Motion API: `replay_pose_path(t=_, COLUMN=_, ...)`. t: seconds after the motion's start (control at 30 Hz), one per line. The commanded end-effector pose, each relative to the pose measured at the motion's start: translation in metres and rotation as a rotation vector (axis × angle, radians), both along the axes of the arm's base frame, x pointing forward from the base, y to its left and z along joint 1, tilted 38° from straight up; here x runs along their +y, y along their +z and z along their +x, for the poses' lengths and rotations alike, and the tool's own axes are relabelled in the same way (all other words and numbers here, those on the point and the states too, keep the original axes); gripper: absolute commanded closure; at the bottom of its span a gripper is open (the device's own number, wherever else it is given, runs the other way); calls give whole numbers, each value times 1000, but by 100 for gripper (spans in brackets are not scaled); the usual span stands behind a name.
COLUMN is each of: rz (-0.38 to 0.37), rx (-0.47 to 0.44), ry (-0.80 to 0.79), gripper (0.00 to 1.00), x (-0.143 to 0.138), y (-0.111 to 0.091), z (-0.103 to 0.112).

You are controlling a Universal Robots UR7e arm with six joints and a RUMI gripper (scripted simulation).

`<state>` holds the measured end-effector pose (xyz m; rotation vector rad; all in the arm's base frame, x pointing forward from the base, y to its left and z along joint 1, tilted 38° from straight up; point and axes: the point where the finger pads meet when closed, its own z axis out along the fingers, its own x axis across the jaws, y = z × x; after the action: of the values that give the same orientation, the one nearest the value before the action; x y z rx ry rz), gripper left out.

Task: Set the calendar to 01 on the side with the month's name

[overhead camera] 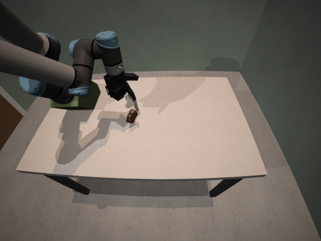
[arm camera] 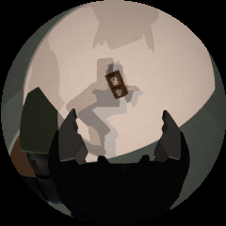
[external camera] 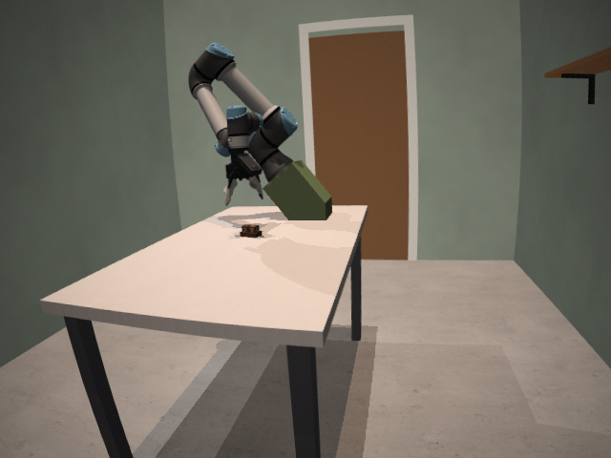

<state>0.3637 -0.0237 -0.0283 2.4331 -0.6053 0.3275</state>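
Note:
The calendar is a small dark brown wooden tray [external camera: 251, 235] with two brown cubes sitting side by side in it. In the wrist view the upper cube [arm camera: 114, 80] shows a light 8 on its top face, and the lower cube [arm camera: 120, 91] shows what looks like a 4. The digits on the side faces and the month's name are too small to read. My gripper [overhead camera: 132, 107] [external camera: 244, 200] [arm camera: 120, 109] is open and empty, above the table and clear of the calendar. In the wrist view the calendar lies ahead of the spread fingertips.
The calendar stands on the pale table [overhead camera: 186, 134] [external camera: 207, 276]. A green block [overhead camera: 92, 97] [external camera: 301, 195] [arm camera: 39, 122] stands at the arm's base. The arm's shadows fall over the table around the calendar. A wall runs along the table's back side.

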Motion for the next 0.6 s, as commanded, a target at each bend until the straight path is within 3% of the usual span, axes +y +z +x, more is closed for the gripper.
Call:
replay_pose_path(t=0.0, rz=-5, rx=87, ry=132, gripper=0, x=-3, y=-3, z=0)
replay_pose_path(t=0.57, rz=-27, rx=223, ry=309, gripper=0, x=-9, y=-8, z=-1)
